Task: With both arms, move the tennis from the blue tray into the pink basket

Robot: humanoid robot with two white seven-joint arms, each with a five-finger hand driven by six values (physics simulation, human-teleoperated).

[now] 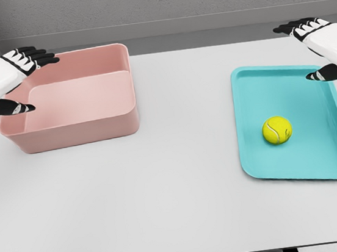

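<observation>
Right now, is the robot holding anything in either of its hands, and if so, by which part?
Nothing is held. The left hand and right hand are both open, and the tennis ball lies untouched in the blue tray.

No text, label, brand, number or sign can be read anywhere; the tennis ball [277, 130] shows only its pale seam and a small dark mark.

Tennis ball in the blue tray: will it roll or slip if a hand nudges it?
The tennis ball is round and sits loose on the flat tray floor, so it probably rolls at a touch. The low rim may stop it. Its fuzzy-looking surface probably grips well.
</observation>
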